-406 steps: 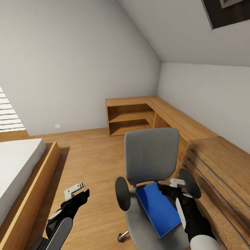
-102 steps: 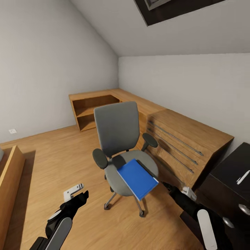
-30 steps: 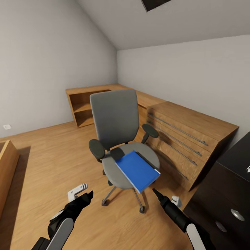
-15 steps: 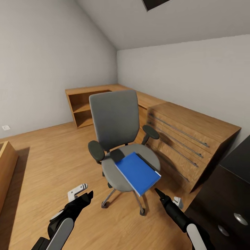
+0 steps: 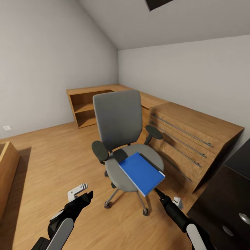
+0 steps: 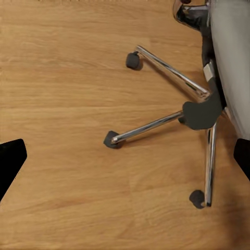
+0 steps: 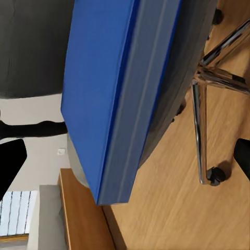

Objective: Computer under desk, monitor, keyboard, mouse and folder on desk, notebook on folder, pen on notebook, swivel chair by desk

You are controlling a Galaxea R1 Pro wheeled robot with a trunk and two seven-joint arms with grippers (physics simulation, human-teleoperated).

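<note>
From the head camera, the folder [image 5: 142,172] is overhanging the swivel chair [image 5: 119,128] seat's front edge; the right gripper [image 5: 159,193] is nearing it and could nudge it off; left gripper [image 5: 81,193] hanging idle; both wrist cameras are showing jaws apart, empty.

You are in an attic bedroom of a home, fitted partly as a study. Grey walls meet a sloping ceiling [image 5: 166,24], and the dark frame of a skylight [image 5: 160,3] cuts its upper edge. The floor [image 5: 45,156] is light wood planking. Low light-wood cabinets [image 5: 194,132] run along the far and right walls, with open shelves [image 5: 83,111] at the far corner and long rail handles on the nearer drawers. A wooden bed frame [image 5: 7,166] stands at the left edge. The swivel chair [image 5: 119,125], grey with black armrests and chrome wheeled base, and a dark drawer cabinet [image 5: 225,205] mark the working corner.
</note>
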